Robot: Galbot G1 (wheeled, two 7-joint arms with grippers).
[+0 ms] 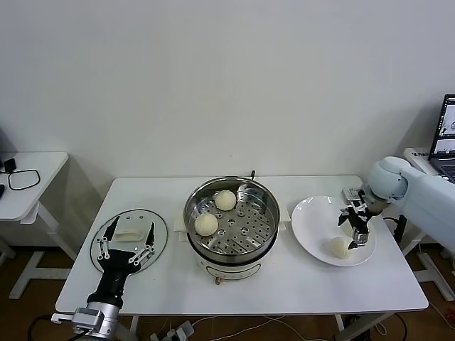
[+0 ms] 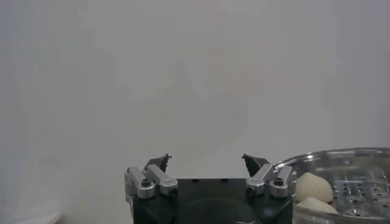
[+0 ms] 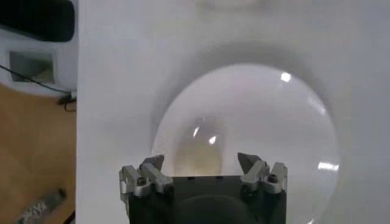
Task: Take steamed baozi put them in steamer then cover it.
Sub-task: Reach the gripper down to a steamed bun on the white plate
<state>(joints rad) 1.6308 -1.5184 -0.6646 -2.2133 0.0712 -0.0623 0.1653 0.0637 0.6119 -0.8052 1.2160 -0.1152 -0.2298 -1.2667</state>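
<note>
Left end effector (image 1: 126,245) sits nearest, high at the worktop's (image 1: 298,288) front left, fingers spread, empty, hovering over the cover (image 1: 129,238), which lies flat on the worktop left of the steamer. Cover's white handle (image 1: 130,232) is in its middle, seen between the open fingers. Glass lid: likely stiff, slick, breakable; take it by the handle, not the rim.

Steamer (image 1: 231,222) is mid-worktop, uncovered, two steamed baozi (image 1: 206,224) on the perforated tray, both toward its left and back.

Right side: white plate (image 1: 313,224) with one baozi (image 1: 339,247) visible near its front edge. Right end effector (image 1: 357,226) hangs over the plate just behind that bun, fingers spread, holding nothing; something pale shows right at the fingers, can't tell if it's another bun. Buns are probably soft, light, easily dented, maybe a bit tacky: pinch across the widest part of the dome from above, gently, no squeezing.
</note>
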